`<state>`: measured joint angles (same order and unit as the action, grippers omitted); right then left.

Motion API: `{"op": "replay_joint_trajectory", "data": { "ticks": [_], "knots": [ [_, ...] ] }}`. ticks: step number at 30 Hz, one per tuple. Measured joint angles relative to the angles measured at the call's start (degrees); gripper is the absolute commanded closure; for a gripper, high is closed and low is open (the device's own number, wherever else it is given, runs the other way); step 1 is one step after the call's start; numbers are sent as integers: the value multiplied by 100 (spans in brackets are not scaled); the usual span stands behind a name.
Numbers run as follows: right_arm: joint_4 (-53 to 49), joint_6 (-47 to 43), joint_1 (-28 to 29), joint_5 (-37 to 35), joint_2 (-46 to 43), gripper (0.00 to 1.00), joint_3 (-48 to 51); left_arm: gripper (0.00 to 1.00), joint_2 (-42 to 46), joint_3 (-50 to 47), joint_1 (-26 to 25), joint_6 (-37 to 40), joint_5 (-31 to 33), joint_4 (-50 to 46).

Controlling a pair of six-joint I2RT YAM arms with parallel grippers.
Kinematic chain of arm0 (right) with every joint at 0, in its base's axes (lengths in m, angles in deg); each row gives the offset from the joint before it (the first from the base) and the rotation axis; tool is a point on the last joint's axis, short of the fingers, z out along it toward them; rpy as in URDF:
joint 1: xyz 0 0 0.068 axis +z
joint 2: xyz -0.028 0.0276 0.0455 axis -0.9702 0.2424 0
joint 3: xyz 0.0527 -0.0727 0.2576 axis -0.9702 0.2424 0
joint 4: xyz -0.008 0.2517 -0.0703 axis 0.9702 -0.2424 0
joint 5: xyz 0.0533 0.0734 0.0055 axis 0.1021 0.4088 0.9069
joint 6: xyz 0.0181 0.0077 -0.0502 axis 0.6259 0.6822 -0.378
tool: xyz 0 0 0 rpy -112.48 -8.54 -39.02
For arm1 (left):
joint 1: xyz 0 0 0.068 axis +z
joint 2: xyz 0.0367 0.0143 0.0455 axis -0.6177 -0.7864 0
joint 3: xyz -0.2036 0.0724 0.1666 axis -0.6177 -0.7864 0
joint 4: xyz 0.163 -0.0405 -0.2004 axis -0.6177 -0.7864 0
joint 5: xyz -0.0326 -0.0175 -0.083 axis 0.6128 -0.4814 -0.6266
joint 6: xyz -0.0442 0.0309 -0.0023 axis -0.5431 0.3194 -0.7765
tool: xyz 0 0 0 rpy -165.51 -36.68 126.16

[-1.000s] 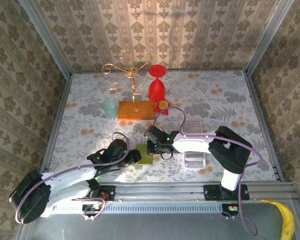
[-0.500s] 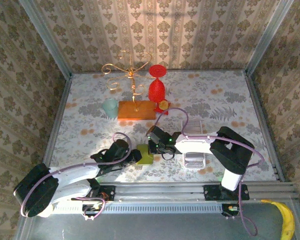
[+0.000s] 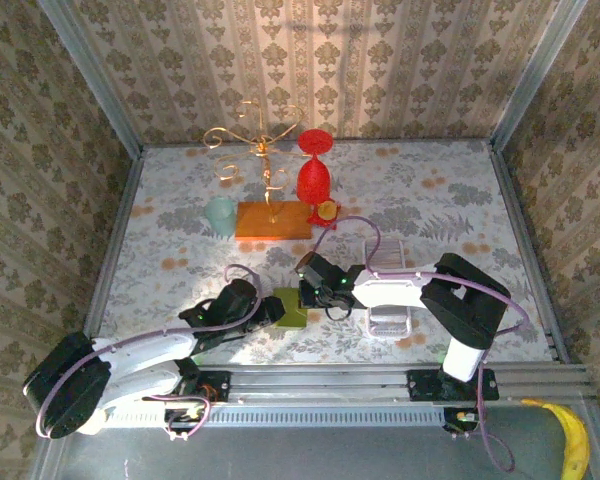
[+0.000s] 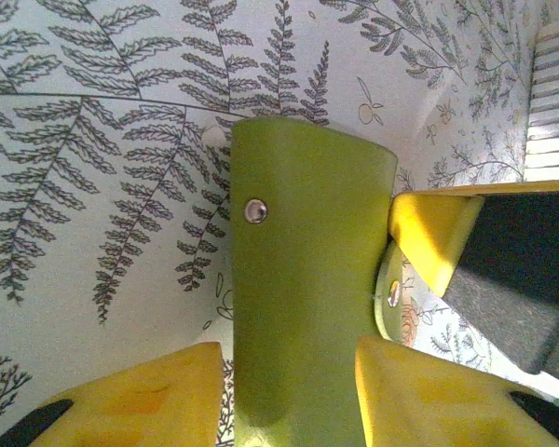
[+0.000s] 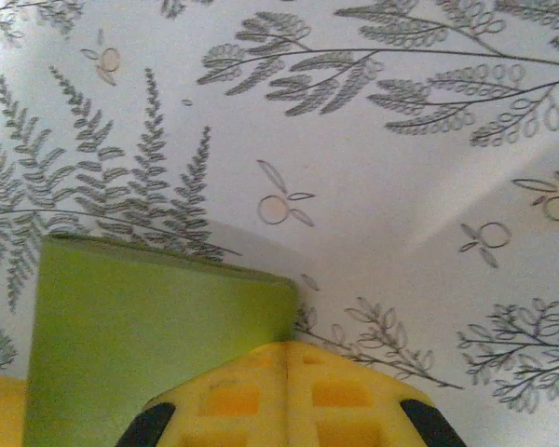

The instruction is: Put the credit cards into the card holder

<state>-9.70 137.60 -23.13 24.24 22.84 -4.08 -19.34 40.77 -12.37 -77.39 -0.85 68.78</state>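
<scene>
The green card holder [image 3: 290, 307] lies flat on the fern-patterned table, its snap stud facing up [image 4: 254, 211]. My left gripper [image 3: 277, 312] straddles the card holder [image 4: 303, 279] from the near end. Its right fingertip [image 4: 419, 391] is against the holder's edge and its left fingertip [image 4: 158, 391] is a sliver off the other edge. My right gripper [image 3: 305, 297] is shut, with its joined yellow tips [image 5: 287, 358] resting at the corner of the card holder [image 5: 149, 326]. Nothing shows between those tips. The credit cards are out of view.
A white slotted rack [image 3: 388, 320] sits just right of the grippers, running on under the right arm. At the back stand a red goblet [image 3: 314, 175], a gold wire stand on an orange block [image 3: 272, 220] and a teal cup [image 3: 220, 213].
My right gripper has crept slightly right and nearer along the holder's edge. The left arm's base link has shifted a little, while the holder stays in place.
</scene>
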Motion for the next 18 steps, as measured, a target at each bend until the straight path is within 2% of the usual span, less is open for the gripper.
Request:
{"op": "replay_joint_trajectory", "data": {
  "ticks": [2, 8, 15, 18],
  "knots": [
    [0, 17, -35, -11, 0, 100, 42, 60, -59, 0, -11, 0, -4, 28],
    [17, 22, -52, -11, 0, 100, 50, 71, -313, 0, -28, -76, -11, 173],
    [17, 26, -52, -17, -4, 100, 55, 78, -339, 0, -46, -125, -33, 337],
    [22, 42, -52, -22, -13, 100, 68, 86, -306, 0, -50, -133, -35, 374]
  ]
}}
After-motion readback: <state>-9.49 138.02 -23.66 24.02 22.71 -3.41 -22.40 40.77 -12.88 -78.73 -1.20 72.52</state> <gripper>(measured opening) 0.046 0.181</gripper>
